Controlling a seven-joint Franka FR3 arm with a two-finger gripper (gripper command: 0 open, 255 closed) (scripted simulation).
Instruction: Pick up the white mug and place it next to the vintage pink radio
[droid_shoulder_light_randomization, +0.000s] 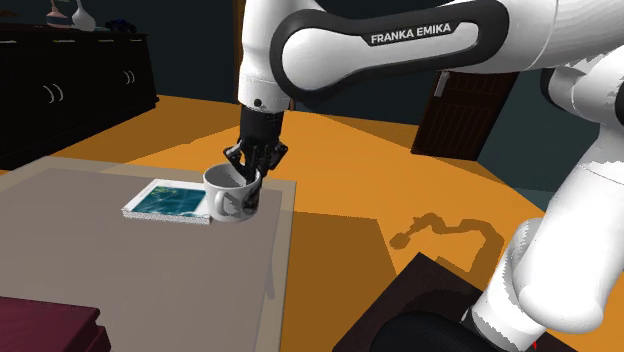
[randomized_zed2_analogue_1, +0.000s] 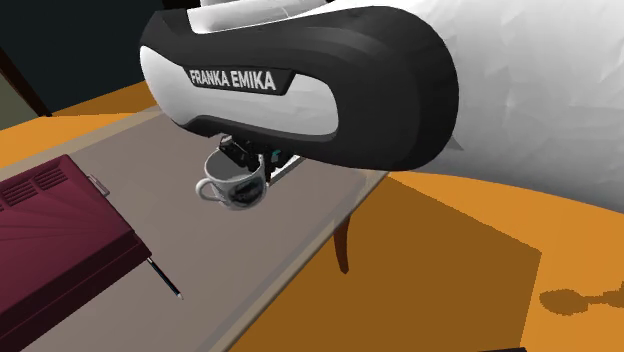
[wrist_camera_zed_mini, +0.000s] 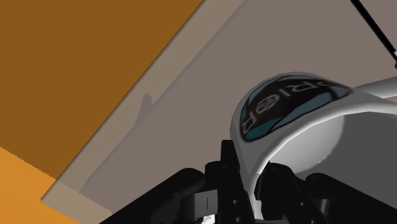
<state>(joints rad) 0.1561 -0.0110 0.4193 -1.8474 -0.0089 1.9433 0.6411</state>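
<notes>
My jaws are black; the round white mug (droid_shoulder_light_randomization: 232, 197) carries a teal-and-black emblem; the flat surface (droid_shoulder_light_randomization: 100, 245) is taupe, the floor (droid_shoulder_light_randomization: 400, 190) orange.

Mug (droid_shoulder_light_randomization: 232, 195): white, glossy, with a round dark-teal emblem carrying white lettering on its side. It is upright with the mouth up, and its handle (randomized_zed2_analogue_1: 207, 190) points to the second exterior view's left, toward the radio. Gripper (droid_shoulder_light_randomization: 250, 172) clamps the rim wall from above, one finger inside and one outside. The mug is over the grey table (droid_shoulder_light_randomization: 80, 240) near its edge; can't tell if the base touches.

Radio (randomized_zed2_analogue_1: 50, 230): dark maroon rather than pink, a flat ribbed box lying on the same table. A thin black antenna (randomized_zed2_analogue_1: 165, 278) sticks out over the table. It is well apart from the mug.
</notes>
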